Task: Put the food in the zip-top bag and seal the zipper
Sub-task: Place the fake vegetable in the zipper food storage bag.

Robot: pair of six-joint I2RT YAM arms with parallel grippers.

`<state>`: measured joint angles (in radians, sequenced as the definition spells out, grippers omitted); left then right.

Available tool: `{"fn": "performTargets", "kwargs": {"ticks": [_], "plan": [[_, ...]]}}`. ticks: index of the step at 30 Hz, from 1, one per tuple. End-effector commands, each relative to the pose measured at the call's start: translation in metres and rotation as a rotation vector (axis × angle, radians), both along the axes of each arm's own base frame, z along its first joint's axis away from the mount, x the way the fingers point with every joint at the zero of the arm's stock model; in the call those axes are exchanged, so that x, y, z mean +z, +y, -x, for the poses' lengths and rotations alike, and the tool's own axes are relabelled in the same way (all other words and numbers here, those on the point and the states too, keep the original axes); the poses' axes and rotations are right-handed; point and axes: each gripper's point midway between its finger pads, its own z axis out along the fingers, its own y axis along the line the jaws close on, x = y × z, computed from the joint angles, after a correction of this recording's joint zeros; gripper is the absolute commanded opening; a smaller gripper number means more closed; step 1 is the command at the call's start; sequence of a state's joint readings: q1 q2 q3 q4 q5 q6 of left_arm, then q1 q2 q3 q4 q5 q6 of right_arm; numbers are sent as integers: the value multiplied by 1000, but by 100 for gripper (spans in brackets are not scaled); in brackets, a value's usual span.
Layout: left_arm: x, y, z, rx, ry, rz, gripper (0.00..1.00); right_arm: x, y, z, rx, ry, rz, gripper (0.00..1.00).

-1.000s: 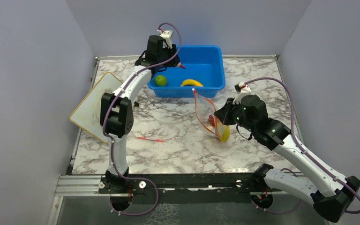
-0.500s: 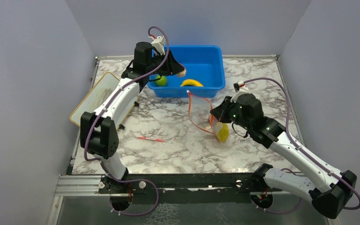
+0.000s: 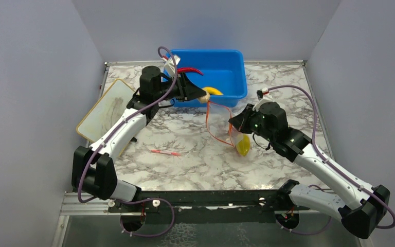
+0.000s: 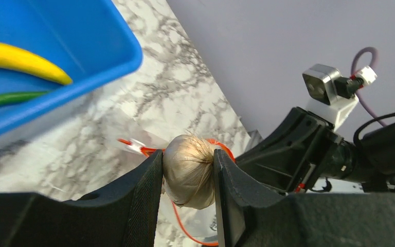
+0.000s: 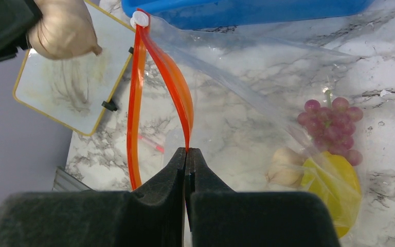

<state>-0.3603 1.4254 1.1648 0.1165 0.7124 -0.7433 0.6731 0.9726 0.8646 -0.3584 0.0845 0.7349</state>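
Holding a garlic bulb [image 4: 189, 172] clenched in my left gripper [image 3: 198, 95], just beside the zip-top bag [image 5: 247, 98]; my right gripper [image 5: 186, 154] pinches the zipper [image 5: 133, 103], propping the mouth open. I'd centre over that narrow gap, then lower before releasing.

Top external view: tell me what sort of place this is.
Probably a lab robot test cell: plain grey walls around a marble-patterned table, two arms bolted to a metal rail, toy banana in a blue tub.

We read no text, label, brand, number or sign in any view. Whiteboard [image 5: 67, 92] carries grey smudges only; we make out no letters there.
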Motion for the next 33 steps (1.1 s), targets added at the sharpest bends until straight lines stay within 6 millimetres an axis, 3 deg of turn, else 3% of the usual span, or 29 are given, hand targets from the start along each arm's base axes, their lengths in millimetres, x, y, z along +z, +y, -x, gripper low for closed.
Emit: {"fn": "performTargets", "kwargs": {"ticks": [1, 13, 21, 33], "plan": [[21, -18, 34, -95, -15, 98, 23, 5, 0, -6, -36, -19, -29, 1], [-13, -70, 67, -185, 27, 65, 23, 7, 0, -3, -30, -27, -48, 1], [-33, -70, 64, -146, 40, 29, 24, 9, -6, -2, -53, -37, -46, 1], [-50, -68, 62, -135, 52, -19, 45, 6, -5, -2, -56, -37, -60, 1]]}}
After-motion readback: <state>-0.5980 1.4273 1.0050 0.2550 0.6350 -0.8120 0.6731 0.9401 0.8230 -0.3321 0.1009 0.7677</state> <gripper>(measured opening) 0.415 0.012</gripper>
